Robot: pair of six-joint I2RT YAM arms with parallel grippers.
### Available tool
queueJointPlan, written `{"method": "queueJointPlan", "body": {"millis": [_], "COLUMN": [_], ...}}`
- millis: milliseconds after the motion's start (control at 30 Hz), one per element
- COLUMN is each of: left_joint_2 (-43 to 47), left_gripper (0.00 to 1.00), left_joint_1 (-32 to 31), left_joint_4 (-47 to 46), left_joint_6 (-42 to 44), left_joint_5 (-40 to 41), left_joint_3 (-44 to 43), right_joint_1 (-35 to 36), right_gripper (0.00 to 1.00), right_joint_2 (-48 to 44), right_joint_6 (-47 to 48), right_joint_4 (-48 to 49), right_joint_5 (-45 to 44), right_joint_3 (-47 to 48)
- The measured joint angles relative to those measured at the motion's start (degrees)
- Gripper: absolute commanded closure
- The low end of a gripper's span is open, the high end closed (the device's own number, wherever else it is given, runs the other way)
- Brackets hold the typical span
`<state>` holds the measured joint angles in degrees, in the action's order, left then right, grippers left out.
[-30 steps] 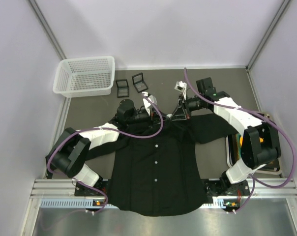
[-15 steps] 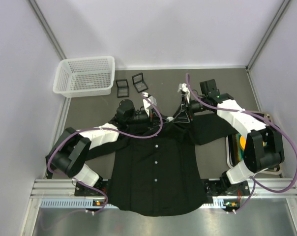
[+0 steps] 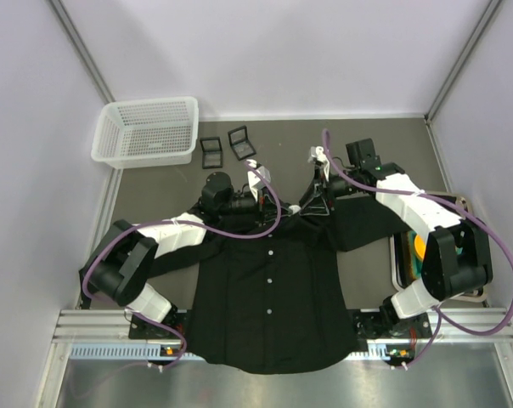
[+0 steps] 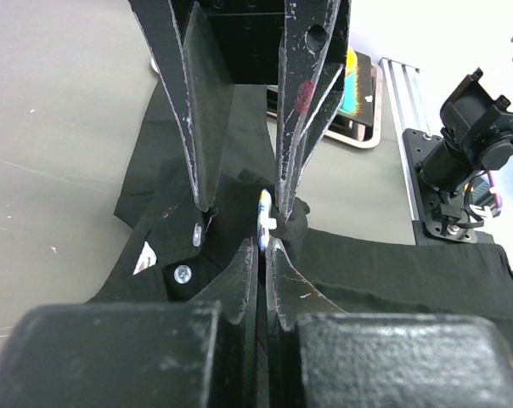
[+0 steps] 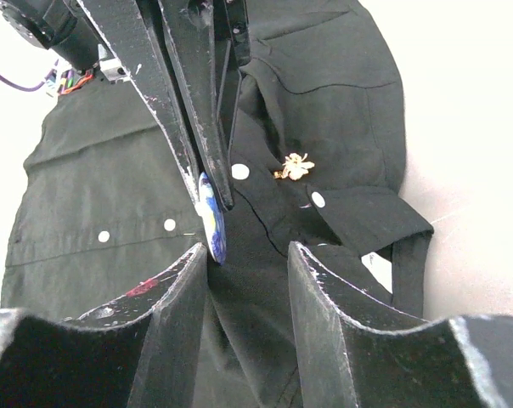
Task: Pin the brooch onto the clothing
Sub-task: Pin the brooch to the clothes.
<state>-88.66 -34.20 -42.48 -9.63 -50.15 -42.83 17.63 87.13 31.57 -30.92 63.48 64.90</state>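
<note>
Table [image 3: 155, 183]: grey-brown top.
Shirt [image 3: 269, 314]: black, spread flat, near middle.
Basket [image 3: 146, 132]: white mesh, far-left corner.
Cases [image 3: 211, 151]: two small black squares, beside basket.
Tray [image 3: 397, 259]: dark, right edge, mostly hidden.

My left arm [image 3: 167, 231] and right arm [image 3: 405, 194] wear white shells between black joints, and a purple cable [image 3: 279, 206] loops back from each wrist. On my left gripper [image 4: 262, 246] the fingers [image 4: 239, 280] are matte black wedges, scuffed grey along their edges, set in a blocky black body. My right gripper [image 5: 248, 255] has the same black fingers [image 5: 176, 306], flecked with white scratches (a red smear [image 5: 146, 287] stains one of them). Behind that hand a small green light [image 3: 378, 167] glows on the forearm, and far back at the base there is a black motor housing [image 4: 473, 119].
</note>
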Motion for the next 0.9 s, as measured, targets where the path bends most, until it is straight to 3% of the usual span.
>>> {"method": "queueJointPlan", "body": {"millis": [900], "left_joint_2": [-1.4], "left_gripper": [1.0], "left_joint_1": [0.4], "left_joint_4": [-1.3], "left_joint_6": [-5.4], "left_joint_5": [-3.0], "left_joint_3": [0.0], "right_joint_1": [1.6], "right_gripper": [0.58], "right_joint_2": [0.0], "right_joint_6": [3.5], "right_joint_4": [-1.8], "right_joint_5": [3.7], "right_joint_3": [-0.4]}}
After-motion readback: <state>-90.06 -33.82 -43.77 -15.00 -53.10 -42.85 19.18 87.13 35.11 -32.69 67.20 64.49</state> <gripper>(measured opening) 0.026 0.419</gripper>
